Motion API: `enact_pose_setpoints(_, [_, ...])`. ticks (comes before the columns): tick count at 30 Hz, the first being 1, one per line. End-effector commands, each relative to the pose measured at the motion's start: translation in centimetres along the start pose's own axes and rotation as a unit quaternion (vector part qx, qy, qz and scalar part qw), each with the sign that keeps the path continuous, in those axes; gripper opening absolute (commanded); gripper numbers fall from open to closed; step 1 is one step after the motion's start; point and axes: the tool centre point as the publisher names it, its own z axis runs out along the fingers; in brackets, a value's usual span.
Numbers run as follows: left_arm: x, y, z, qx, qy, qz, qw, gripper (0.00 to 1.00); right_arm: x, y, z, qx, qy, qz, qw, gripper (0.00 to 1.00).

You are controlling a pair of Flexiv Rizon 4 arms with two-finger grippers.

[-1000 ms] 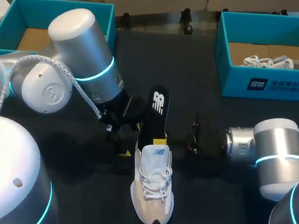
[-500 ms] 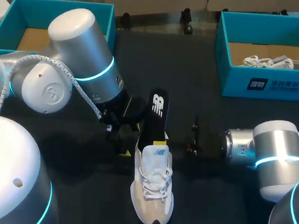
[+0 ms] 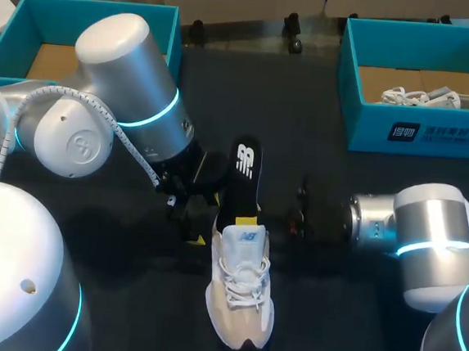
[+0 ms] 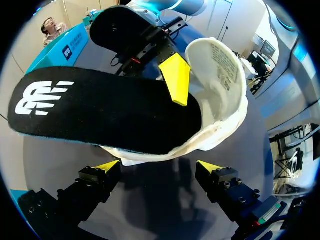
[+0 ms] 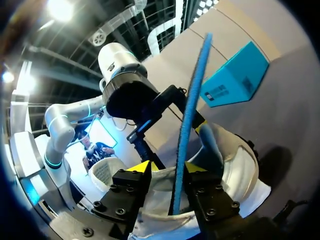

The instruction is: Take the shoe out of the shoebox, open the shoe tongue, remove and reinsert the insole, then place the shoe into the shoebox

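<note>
The cream mesh sneaker with white laces (image 3: pixel 240 295) lies on the dark table (image 3: pixel 141 299), toe toward the robot. The black foam insole with a white logo and blue underside (image 3: pixel 245 180) juts tilted from its heel opening, loose between the opened fingers of the right gripper (image 5: pixel 167 169). The left gripper (image 4: pixel 159 169) sits beside the heel, fingers spread.

White shoe (image 3: pixel 247 316) of soft cloth with woven laces (image 3: pixel 242 275). Its black insole (image 3: pixel 244 180) looks matt and felt-like on top, with a blue foam edge. Dark matt table (image 3: pixel 329 315). Smooth, satin silver shells on left arm (image 3: pixel 125 59) and right arm (image 3: pixel 426 233). Teal cardboard shoebox (image 3: pixel 363 113), plain brown floor.
</note>
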Motion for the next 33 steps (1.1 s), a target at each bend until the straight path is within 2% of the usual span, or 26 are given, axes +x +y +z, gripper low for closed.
enact_pose_setpoints(1, [0.0,0.0,0.1,-0.001,0.000,0.000,1.000,1.00,0.0,0.9,0.2,0.007,-0.005,-0.003,1.000,0.41])
enact_pose_setpoints(14, [0.0,0.0,0.1,-0.001,0.000,0.000,1.000,1.00,-0.7,2.7,0.9,0.010,-0.003,-0.027,1.000,0.37])
enact_pose_setpoints(17, [0.0,0.0,0.1,-0.001,0.000,0.000,1.000,1.00,-0.9,3.0,0.9,0.008,-0.004,-0.029,1.000,0.29])
enact_pose_setpoints(20, [0.0,0.0,0.1,-0.001,0.000,0.000,1.000,1.00,-1.1,3.1,0.8,0.002,-0.006,-0.031,1.000,0.03])
enact_pose_setpoints(21, [0.0,0.0,0.1,-0.001,0.000,0.000,1.000,1.00,-1.1,3.1,0.8,0.001,-0.006,-0.031,0.999,0.00])
enact_pose_setpoints(33, [0.0,0.0,0.1,-0.001,0.000,0.000,1.000,1.00,-1.4,1.7,0.7,-0.007,-0.002,-0.007,1.000,0.00])
